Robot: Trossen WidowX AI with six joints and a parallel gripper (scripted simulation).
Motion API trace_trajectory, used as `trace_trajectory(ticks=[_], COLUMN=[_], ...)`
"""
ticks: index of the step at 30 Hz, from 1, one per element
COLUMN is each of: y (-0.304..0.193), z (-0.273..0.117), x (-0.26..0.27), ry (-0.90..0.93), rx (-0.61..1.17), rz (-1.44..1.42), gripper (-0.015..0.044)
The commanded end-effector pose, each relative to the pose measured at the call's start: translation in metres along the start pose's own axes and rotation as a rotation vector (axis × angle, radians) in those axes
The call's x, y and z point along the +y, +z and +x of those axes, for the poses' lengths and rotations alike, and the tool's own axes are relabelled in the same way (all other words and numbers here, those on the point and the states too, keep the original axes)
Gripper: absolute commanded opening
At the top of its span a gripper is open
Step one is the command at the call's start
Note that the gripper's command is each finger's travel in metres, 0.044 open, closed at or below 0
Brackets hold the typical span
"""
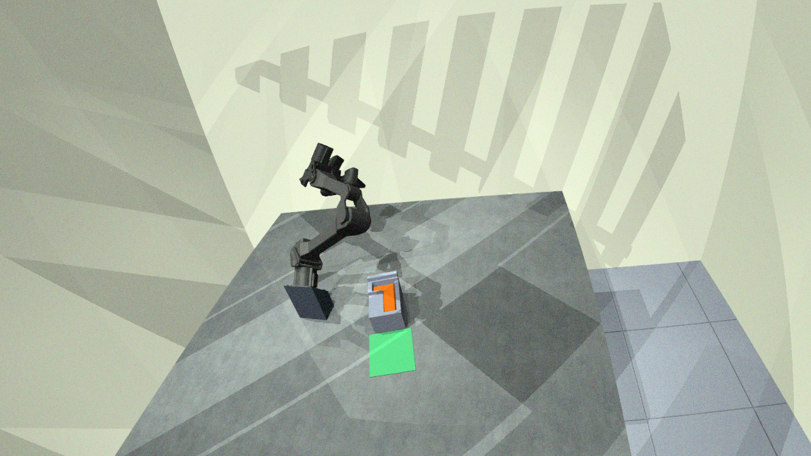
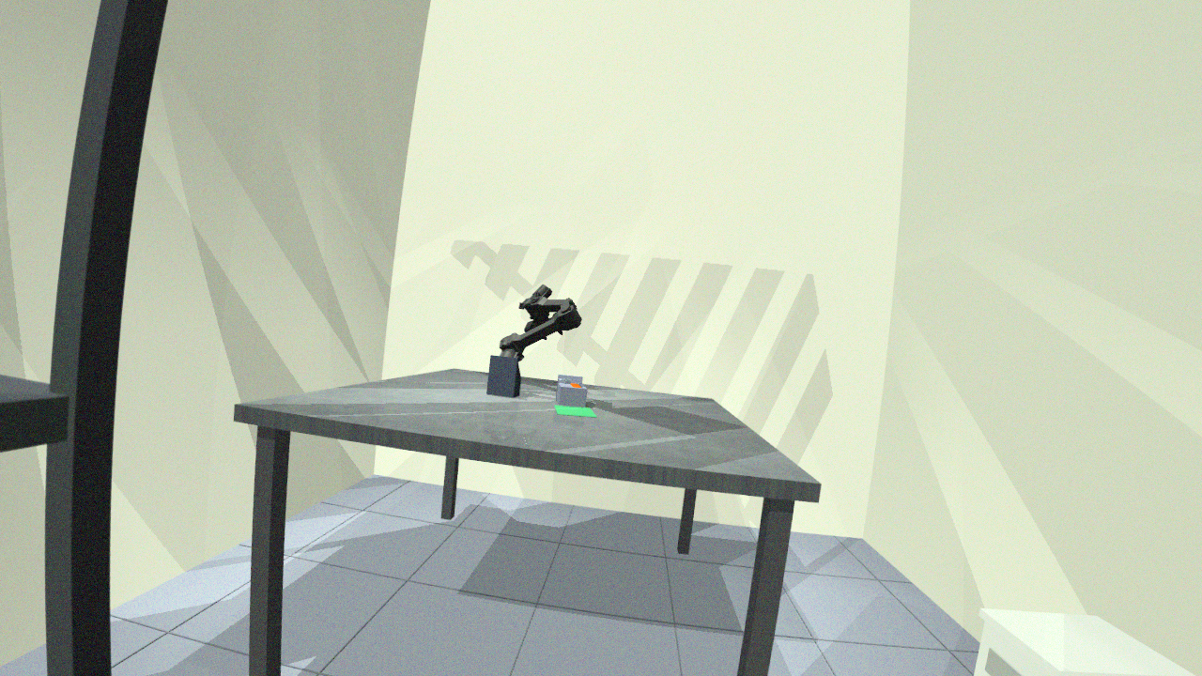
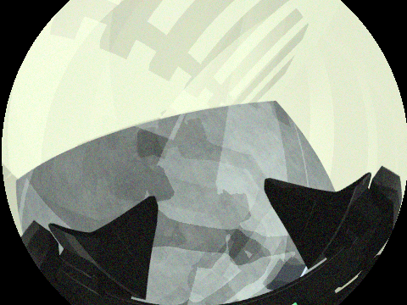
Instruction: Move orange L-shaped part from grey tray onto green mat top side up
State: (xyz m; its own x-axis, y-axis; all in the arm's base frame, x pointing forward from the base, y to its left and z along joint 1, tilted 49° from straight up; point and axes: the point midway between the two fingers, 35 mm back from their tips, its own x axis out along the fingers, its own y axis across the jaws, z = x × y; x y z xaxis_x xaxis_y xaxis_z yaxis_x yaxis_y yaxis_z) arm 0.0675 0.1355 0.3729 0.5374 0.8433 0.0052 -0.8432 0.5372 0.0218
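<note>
The orange L-shaped part [image 1: 389, 300] [image 2: 576, 386] lies in the pocket of the grey tray [image 1: 388, 324] [image 2: 571, 396]. It looks level, its wider L end away from the mat and its straight end towards it. The green mat [image 1: 391, 354] [image 2: 575, 410] lies flat beside the tray, with nothing on it. My gripper [image 3: 212, 195] is open and empty, its two black fingers wide apart in the wrist view. The arm is folded back, holding the gripper high above the table, well away from the part. The part is not visible in the wrist view.
The arm's dark base block [image 1: 308, 303] [image 2: 503, 376] stands left of the tray. The tray has a raised wall [image 1: 383, 277] at its far end. The table edge [image 2: 537, 459] runs along the front in the exterior view.
</note>
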Motion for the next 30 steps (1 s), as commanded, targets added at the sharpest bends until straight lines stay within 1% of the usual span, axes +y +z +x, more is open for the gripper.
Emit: trace_trajectory(ticks=[1,4,8,9,13,18,24,30], y=[0.0,0.004,0.008,0.008,0.001,-0.02,-0.058,-0.106], z=[0.0,0.002,0.011,0.015,0.034,0.064,0.099,0.12], x=[0.0,0.005,0.016,0.019,0.026,0.024,0.0,-0.044], ry=[-0.003,-0.027,-0.086,-0.1,-0.146,-0.178,-0.19,-0.164], rx=[-0.003,-0.027,-0.055,-0.054,-0.016,0.105,0.332,0.615], rz=[-0.008,-0.078,-0.261,-0.311,-0.502,-0.711,-0.87,-0.914], gripper=[0.0374,0.0295,0.019,0.018,0.018,0.018,0.018,0.018])
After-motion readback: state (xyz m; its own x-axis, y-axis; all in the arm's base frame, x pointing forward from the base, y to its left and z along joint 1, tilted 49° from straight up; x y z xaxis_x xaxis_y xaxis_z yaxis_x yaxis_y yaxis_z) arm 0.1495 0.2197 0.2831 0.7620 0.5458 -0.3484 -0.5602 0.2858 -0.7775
